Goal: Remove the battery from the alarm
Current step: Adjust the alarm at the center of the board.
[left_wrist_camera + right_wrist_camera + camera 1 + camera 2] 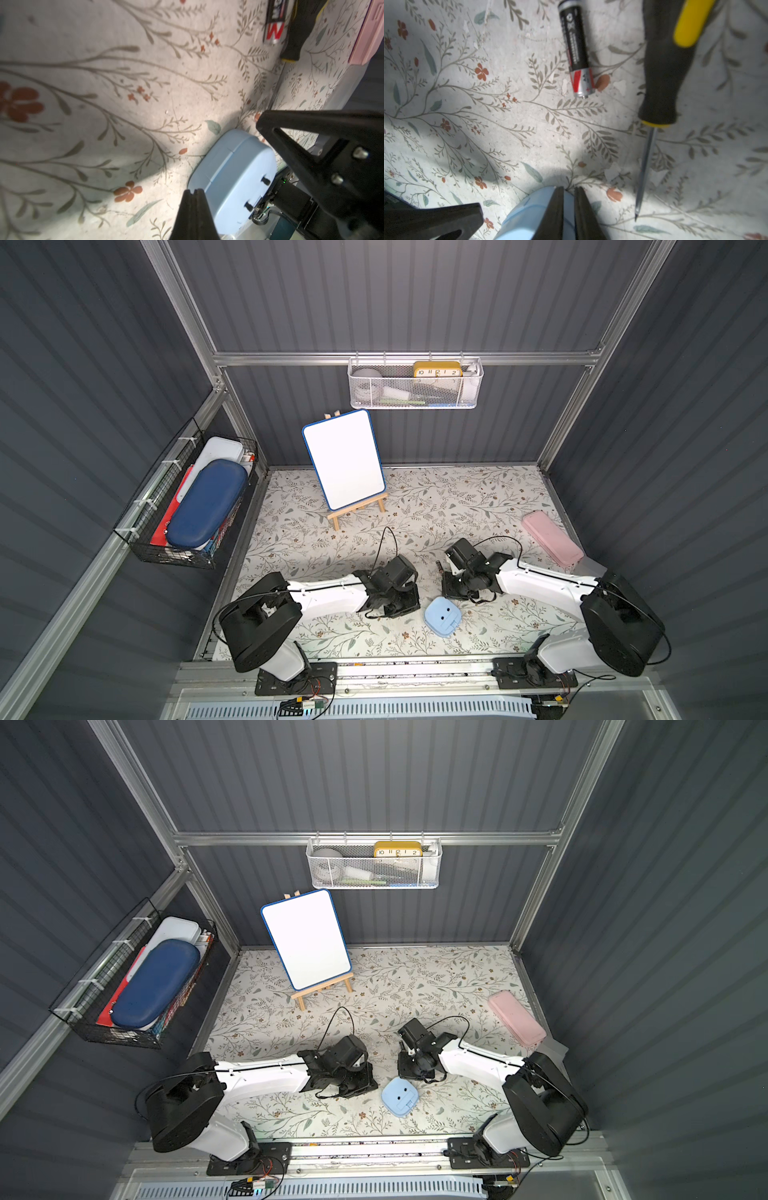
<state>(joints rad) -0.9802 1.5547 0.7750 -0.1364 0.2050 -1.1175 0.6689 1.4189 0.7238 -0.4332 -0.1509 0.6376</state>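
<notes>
The battery (576, 49), a black cylindrical cell with a red-and-silver end, lies on the floral bench (488, 124), apart from the light-blue rounded-square alarm (442, 616). Beside the alarm I see my left end effector (193, 190) closed and empty; my right end effector (569, 188) stands barely parted, empty.

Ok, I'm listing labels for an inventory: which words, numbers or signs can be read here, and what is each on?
"10 11 12 1 2": dial of the yellow clock in the wire basket.
"AA" and "+": silver end of the battery.
Small white print on the battery's black part: too blurred to read.
No text shows on the whiteboard or the blue alarm.
</notes>
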